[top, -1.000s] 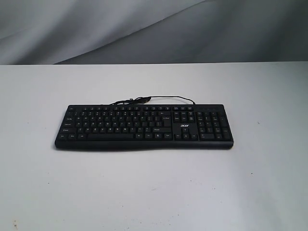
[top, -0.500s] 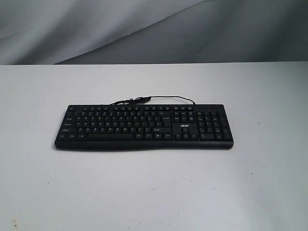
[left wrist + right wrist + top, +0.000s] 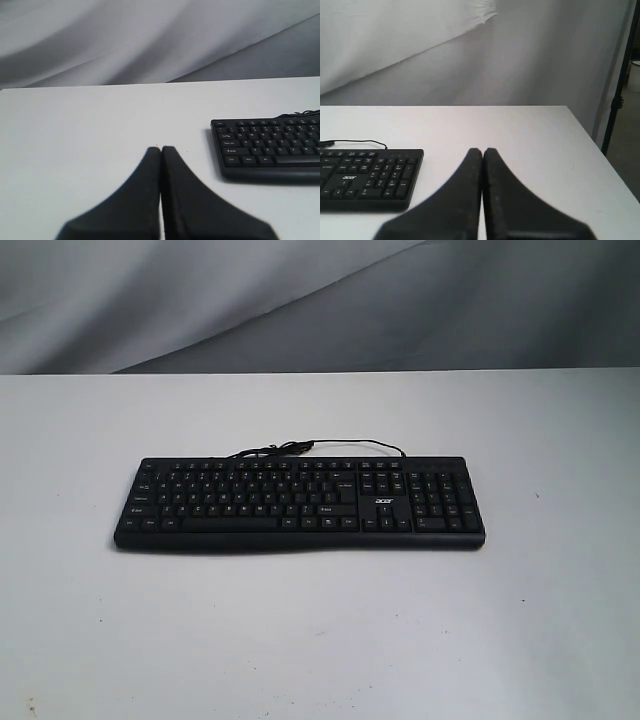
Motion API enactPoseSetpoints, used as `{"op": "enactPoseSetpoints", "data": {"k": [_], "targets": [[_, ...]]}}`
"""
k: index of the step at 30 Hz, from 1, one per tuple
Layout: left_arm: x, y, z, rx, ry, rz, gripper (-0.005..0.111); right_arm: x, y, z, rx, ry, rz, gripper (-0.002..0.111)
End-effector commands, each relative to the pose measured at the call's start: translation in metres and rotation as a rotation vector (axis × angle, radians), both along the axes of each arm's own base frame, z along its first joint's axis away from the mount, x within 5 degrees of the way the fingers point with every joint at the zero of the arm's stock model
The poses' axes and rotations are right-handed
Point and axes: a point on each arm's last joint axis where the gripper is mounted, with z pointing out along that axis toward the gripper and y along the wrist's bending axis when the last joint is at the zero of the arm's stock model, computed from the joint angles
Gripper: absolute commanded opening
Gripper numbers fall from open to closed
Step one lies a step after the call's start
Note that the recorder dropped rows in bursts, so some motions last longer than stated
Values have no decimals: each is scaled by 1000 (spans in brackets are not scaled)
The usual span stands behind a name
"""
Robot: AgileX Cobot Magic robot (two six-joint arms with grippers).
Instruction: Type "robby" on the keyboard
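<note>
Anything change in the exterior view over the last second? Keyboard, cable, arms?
Nothing visibly changed. The keyboard lies in the same spot on the table, its cable looped behind it as before, and no arm has entered the exterior view. The left gripper and right gripper show only now: both shut, off the keyboard.

Your left gripper [image 3: 161, 150] has its two black fingers [image 3: 142, 195] pressed flat together. The seam between them is a thin straight line, and nothing is held. The fingers are broad near the wrist and narrow to blunt tips aimed at 12 o'clock, straight ahead of the wrist. Your right gripper [image 3: 482, 151] has the same pose: fingers [image 3: 507, 200] closed tip to tip, empty, pointing to 12 o'clock from their own wrist.
</note>
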Motion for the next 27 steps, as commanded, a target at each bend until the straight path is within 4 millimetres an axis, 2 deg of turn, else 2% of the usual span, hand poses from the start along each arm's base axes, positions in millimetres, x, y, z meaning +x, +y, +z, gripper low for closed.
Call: {"op": "enactPoseSetpoints", "data": {"k": [1, 6, 12, 27], "targets": [[0, 0, -1, -11, -5, 2, 1, 4, -1, -14, -26, 18, -13, 0], [0, 0, -1, -11, -5, 2, 1, 11, -1, -42, 1, 46, -9, 0], [0, 0, -1, -11, -5, 2, 1, 12, -1, -60, 3, 94, -9, 0], [0, 0, -1, -11, -5, 2, 1, 12, -1, -61, 10, 107, -10, 0]]}}
